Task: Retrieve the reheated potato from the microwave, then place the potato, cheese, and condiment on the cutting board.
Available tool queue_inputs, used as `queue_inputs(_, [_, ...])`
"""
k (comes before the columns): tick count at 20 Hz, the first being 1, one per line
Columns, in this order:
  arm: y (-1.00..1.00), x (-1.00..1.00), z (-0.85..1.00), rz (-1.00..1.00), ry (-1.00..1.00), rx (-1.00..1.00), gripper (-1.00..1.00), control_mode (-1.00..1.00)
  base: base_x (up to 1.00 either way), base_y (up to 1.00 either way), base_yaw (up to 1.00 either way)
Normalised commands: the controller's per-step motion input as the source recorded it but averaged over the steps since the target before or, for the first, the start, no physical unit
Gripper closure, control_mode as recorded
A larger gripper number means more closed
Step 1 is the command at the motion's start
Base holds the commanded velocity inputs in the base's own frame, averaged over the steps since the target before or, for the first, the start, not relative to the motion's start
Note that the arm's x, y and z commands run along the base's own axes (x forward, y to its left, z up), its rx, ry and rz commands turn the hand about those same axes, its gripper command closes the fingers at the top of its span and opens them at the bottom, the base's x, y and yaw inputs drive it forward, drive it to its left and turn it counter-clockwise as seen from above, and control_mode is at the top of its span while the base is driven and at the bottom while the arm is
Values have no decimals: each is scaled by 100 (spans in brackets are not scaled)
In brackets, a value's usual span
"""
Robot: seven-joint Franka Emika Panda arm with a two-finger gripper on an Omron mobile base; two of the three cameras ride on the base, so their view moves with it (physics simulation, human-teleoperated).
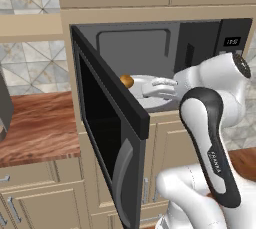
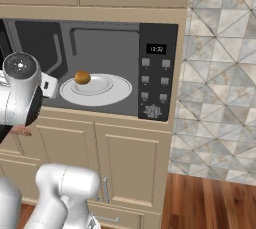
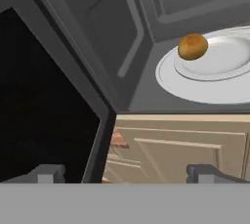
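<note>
The microwave (image 2: 157, 73) stands open, its black door (image 1: 107, 138) swung out to the left. Inside, the golden-brown potato (image 1: 127, 80) (image 2: 82, 77) (image 3: 193, 46) rests on the left rim of a small white plate (image 3: 224, 59), which sits on a wider white turntable (image 2: 112, 95). My gripper (image 1: 148, 90) (image 3: 127, 174) is open and empty. It hovers at the front of the cavity, just short of the potato and slightly above it. In the right base view my own arm hides most of the hand (image 2: 49, 86). The cheese, condiment and cutting board are out of view.
The open door (image 3: 44, 96) stands close on the gripper's left side. Beige cabinet doors (image 2: 130, 168) run below the microwave and more hang above it. A wooden counter (image 1: 35, 123) lies to the left with a dark object (image 1: 5, 108) at its edge.
</note>
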Motion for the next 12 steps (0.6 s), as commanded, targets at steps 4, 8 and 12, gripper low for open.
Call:
queue_inputs(4, [-33,67,-9,-11,0,-12,-100,-100,0,0,0])
queue_inputs(8, [-34,78,-12,-3,0,-9,-100,-100,0,0,0])
queue_inputs(12, [-23,79,-13,0,0,-13,-100,-100,0,0,0])
